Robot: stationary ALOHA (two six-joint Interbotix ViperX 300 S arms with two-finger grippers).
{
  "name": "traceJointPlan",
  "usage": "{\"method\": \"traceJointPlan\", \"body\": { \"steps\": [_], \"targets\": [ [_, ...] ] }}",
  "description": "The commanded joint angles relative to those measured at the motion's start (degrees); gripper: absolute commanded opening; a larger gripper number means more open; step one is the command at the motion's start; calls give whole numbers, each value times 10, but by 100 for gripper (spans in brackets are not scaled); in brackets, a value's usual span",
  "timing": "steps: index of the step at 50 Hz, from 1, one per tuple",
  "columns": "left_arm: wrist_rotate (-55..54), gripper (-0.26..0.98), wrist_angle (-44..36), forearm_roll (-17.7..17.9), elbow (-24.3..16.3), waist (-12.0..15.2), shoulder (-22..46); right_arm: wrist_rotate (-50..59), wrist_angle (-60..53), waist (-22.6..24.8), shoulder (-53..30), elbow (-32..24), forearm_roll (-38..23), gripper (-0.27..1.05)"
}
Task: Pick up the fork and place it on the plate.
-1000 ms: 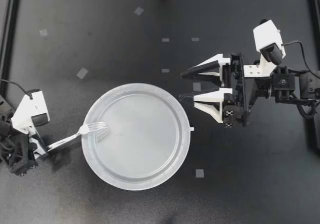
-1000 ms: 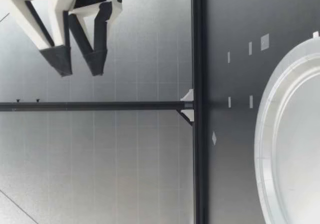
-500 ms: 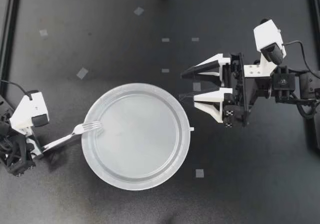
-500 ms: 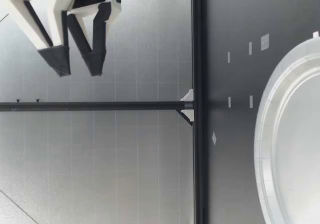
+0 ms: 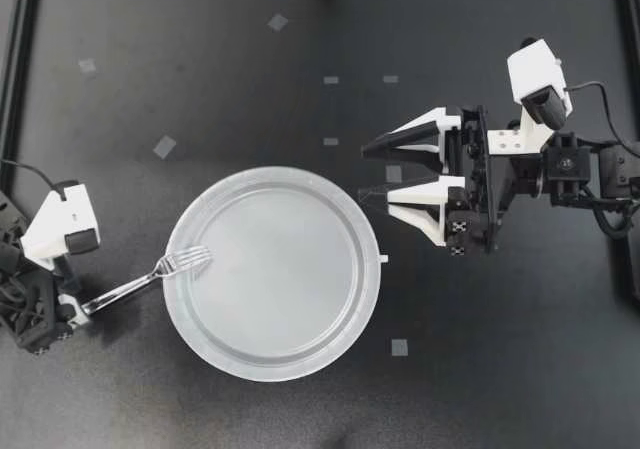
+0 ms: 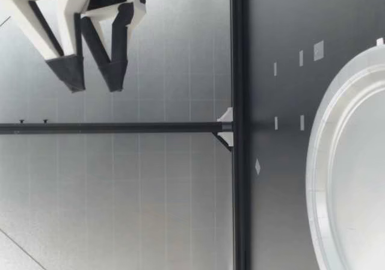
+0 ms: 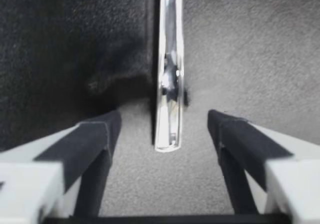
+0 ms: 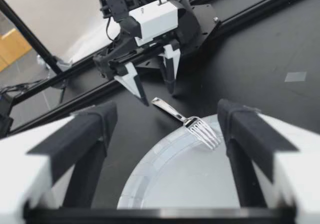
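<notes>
A clear round plate [image 5: 330, 339] lies in the middle of the black table. The silver fork [image 5: 150, 276] rests with its tines on the plate's left rim, and its handle runs out over the table to my left gripper [image 5: 73, 307]. In the left wrist view the handle end [image 7: 167, 109] lies between the open fingers [image 7: 95, 134] and touches neither. My right gripper [image 5: 365, 172] hangs open to the right of the plate, holding nothing. From the right wrist the fork [image 8: 190, 121], the plate [image 8: 165, 184] and the left gripper [image 8: 152, 87] show ahead.
Small grey tape marks [image 5: 164, 146] dot the table. A black frame rail [image 5: 15, 89] borders the table at the left and back. In the low view an open gripper [image 6: 93, 74] hangs high above the table, beyond the plate [image 6: 322, 162].
My left gripper has opened and let go of the fork handle. The fork has settled slightly, tines on the plate's rim. The right arm has not moved.
</notes>
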State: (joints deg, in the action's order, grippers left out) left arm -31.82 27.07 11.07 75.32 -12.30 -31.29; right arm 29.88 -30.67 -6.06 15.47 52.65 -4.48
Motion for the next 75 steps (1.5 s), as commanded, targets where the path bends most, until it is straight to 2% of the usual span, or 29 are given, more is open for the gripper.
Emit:
{"method": "traceJointPlan", "body": {
  "steps": [1,6,10,22,27,33,43,52,62,75],
  "targets": [
    [4,68,-5,0,-19,-1,-2,-2,-8,-3,4,-15,0,79],
    [10,68,-14,-10,-36,-1,-11,-3,-8,-3,6,-15,0,79],
    [20,68,-29,-34,-62,-1,-28,-7,-8,-3,9,-20,-4,78],
    [62,68,-68,-134,-192,18,-107,-8,4,-3,4,-42,-48,75],
    [85,68,-149,-185,-218,27,-127,-10,7,-3,9,-47,-56,69],
    [121,68,-275,-219,-212,49,-121,-15,4,-3,29,-46,-62,54],
    [196,64,-464,-217,-187,107,-88,-46,3,-3,62,-40,-62,29],
    [220,49,-506,-210,-180,129,-40,-88,-25,5,69,-26,-65,13],
    [220,28,-531,-201,-178,134,18,-182,-74,20,51,-9,-106,9],
    [228,20,-582,-198,-177,134,50,-179,-76,21,46,-3,-98,9]
  ]
}}
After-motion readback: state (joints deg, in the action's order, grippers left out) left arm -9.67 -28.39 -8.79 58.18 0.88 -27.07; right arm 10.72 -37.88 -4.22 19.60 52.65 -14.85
